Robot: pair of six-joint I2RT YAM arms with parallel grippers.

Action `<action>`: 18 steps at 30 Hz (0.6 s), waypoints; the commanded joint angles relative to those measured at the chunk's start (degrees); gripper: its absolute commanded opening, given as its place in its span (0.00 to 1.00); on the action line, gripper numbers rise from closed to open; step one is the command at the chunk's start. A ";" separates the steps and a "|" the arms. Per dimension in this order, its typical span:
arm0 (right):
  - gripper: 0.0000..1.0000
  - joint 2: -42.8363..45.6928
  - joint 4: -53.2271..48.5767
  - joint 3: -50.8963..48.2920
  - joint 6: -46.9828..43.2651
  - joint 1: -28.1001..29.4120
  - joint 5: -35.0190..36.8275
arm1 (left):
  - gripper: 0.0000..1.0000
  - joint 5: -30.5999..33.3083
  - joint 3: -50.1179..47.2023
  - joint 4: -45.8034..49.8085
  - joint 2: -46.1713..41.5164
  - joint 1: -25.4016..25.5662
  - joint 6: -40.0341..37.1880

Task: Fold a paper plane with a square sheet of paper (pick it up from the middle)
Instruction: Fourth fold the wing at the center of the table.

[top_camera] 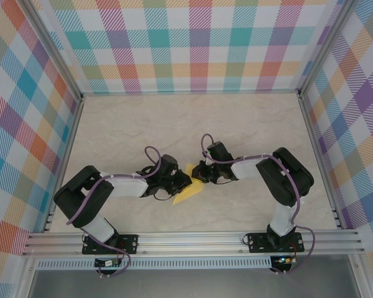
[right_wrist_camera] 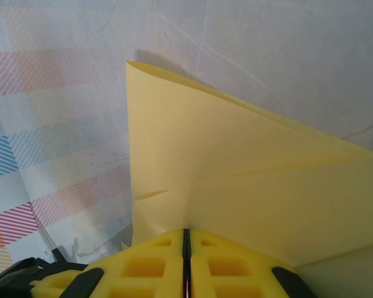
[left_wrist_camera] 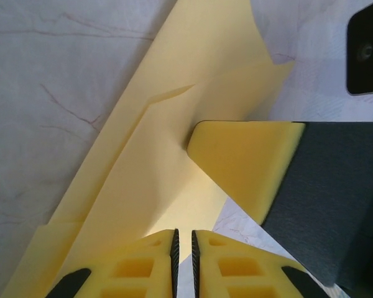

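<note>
Pale marbled bench, smooth and matte. Thin yellow square sheet of paper, creased into wedge, located mid-bench between arms. Right end effector clenched on sheet edge. Left end effector: slim gap seen between ribbed pads, grasp cannot be told.

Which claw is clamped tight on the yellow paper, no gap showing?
The right claw: its fingers meet flush on the paper. The left claw shows a thin slit between its fingers.
</note>
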State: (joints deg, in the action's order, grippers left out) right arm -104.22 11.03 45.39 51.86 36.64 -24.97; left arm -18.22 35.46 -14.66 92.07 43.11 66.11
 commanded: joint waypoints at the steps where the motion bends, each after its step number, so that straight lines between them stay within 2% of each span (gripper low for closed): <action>1: 0.10 -4.10 -3.54 -1.35 0.44 0.28 4.12 | 0.16 -1.69 0.31 -2.26 1.91 0.39 1.29; 7: 0.10 -4.08 -4.16 -1.40 0.13 0.27 4.29 | 0.16 2.09 -2.03 4.89 1.71 0.31 1.31; 18: 0.10 -3.78 -5.61 -1.79 -0.58 0.29 5.16 | 0.15 3.39 -11.34 8.85 -5.45 0.39 2.32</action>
State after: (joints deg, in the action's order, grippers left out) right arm -104.42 11.31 45.39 51.81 36.64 -25.15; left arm -16.58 27.86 -16.53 87.70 43.11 67.72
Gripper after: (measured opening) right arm 0.097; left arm 0.151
